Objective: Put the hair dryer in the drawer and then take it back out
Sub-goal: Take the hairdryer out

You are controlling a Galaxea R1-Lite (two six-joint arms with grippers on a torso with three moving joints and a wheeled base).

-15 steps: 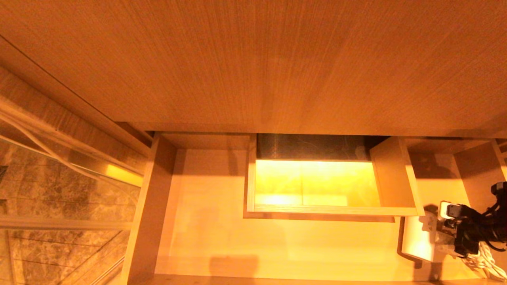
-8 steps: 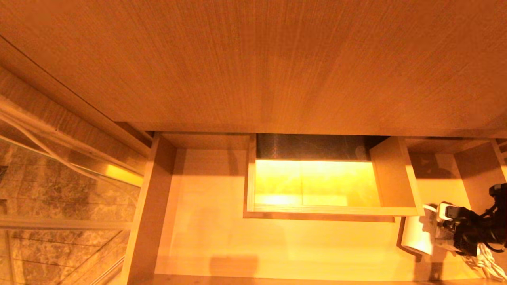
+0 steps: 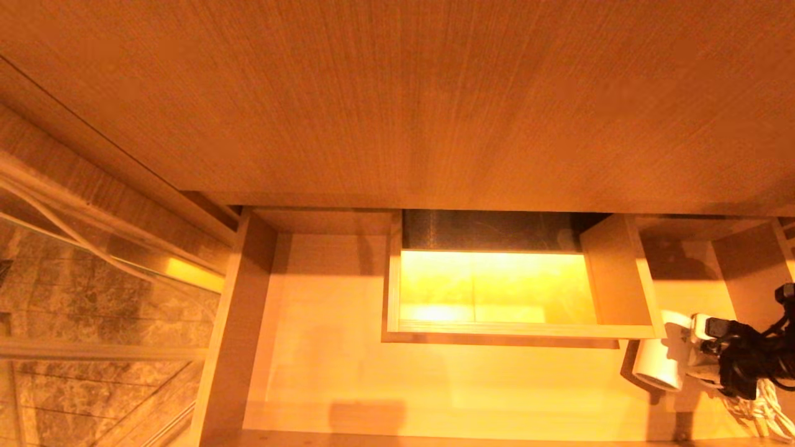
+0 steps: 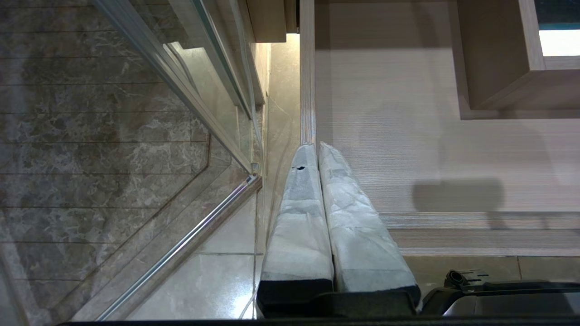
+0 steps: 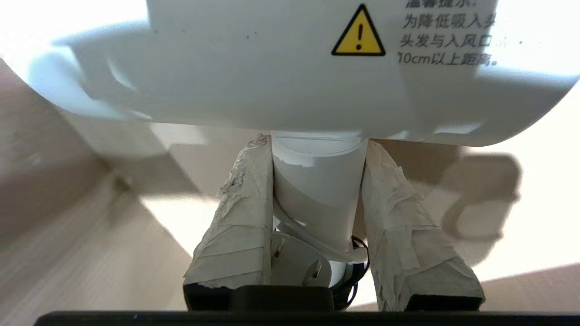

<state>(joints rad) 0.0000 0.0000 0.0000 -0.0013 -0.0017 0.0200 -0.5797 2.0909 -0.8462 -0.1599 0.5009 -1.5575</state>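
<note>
Warm amber light falls over a wide wood-grain panel (image 3: 397, 99) that fills the upper part of the head view. Below it the drawer (image 3: 335, 372) stands pulled out, its pale floor bare across the left and middle. A boxed rectangular cutout (image 3: 497, 285) sits in the drawer's far middle, glowing yellow inside, with a dark strip behind it. To the left of the cabinet runs a glass partition with a metal rail (image 4: 181, 244) and marbled stone tiles (image 4: 90, 136) behind it.

The right arm reaches in from the right edge, low over the drawer's right end, a tangle of black cable around its wrist. The right gripper (image 5: 317, 181) has its taped fingers (image 5: 240, 217) pressed against either side of the white handle of the hair dryer (image 3: 658, 366), so it is grasping the dryer by the handle. The dryer's barrel lies crosswise just past the fingertips, a yellow warning triangle (image 5: 358, 31) on its side, and its round end faces the drawer's front edge. It is inside the drawer at the right end, just beside the cutout's front right corner; whether it rests on the floor I cannot tell.

The left gripper (image 4: 317, 154) hangs by the drawer's left edge, taped fingers pressed together and holding nothing.
</note>
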